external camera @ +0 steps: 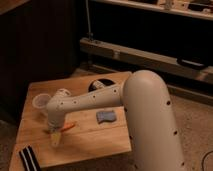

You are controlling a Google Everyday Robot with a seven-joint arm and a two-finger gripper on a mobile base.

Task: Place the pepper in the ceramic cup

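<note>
Wood is the top of the table (95, 142), a low square one, and everything sits on it. At its near left corner lies a small black-and-white striped object (30, 159), flat on the surface. Behind that, near the left edge, stands the ceramic cup (41, 101), upright, pale and slightly see-through, with its mouth facing up and nothing visible inside.

Just in front of the cup and a little to its right, the tool (54, 136) hangs low over the table with its yellowish tip pointing down, close to the surface. I cannot tell whether the tool is open or closed.

The pepper (68, 127) is right beside the tool on its right, a slim orange piece lying at a slant just above or on the wood. I cannot make out whether the tool grips it or it only rests there. It is outside the cup.

Further right, a dark round bowl (100, 84) sits toward the back, partly hidden by the white arm (145, 115), and a blue pad (106, 116) lies flat nearer the front.
</note>
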